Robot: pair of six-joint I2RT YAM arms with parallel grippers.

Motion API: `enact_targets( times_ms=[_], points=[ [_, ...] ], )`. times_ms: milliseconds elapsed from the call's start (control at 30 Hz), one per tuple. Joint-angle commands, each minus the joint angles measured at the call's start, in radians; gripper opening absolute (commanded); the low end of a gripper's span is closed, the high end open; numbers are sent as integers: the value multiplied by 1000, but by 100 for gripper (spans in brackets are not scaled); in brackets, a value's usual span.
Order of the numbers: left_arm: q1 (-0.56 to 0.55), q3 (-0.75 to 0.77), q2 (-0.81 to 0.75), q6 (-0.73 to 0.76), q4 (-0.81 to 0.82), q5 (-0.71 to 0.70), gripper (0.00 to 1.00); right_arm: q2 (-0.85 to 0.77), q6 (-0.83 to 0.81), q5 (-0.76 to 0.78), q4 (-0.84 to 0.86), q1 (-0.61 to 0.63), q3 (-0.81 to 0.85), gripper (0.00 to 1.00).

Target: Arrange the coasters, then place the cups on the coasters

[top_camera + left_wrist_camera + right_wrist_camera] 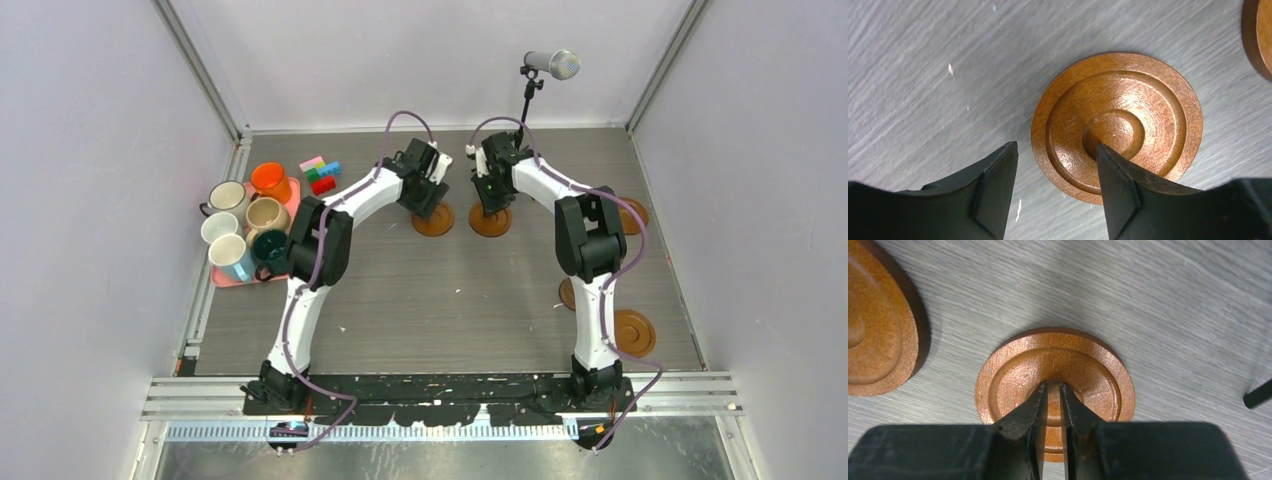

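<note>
Two round brown coasters lie side by side at the back middle of the table, the left coaster and the right coaster. My left gripper is open low over the left one, with one finger off its edge and the other above its centre. My right gripper is shut, its tips over the right coaster's centre bump. Three more coasters lie on the right. Several cups, among them an orange cup and a light blue cup, stand on the left.
The cups crowd a pink tray by the left wall. Small coloured toy blocks sit by its back right corner. A microphone on a stand rises at the back. Walls enclose the table on three sides.
</note>
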Motion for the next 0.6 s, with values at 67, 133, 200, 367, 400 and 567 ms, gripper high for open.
enact_targets(
  times_ms=[67, 133, 200, 367, 400, 567],
  points=[
    [12, -143, -88, 47, -19, -91, 58, 55, 22, 5, 27, 44, 73, 21],
    [23, -163, -98, 37, -21, -91, 58, 59, 21, -3, 18, 55, 80, 21],
    [35, -174, -102, 27, -19, -84, 58, 55, 17, -6, 18, 67, 75, 21],
    [62, -153, -96, 6, -37, -40, 61, 34, 21, -10, 5, 79, 67, 21],
    [67, -151, -99, 2, -39, -20, 61, 28, 22, -7, 2, 79, 65, 21],
    [70, -149, -120, 6, -41, 21, 66, -19, 18, 7, -8, 77, 50, 21]
  ],
)
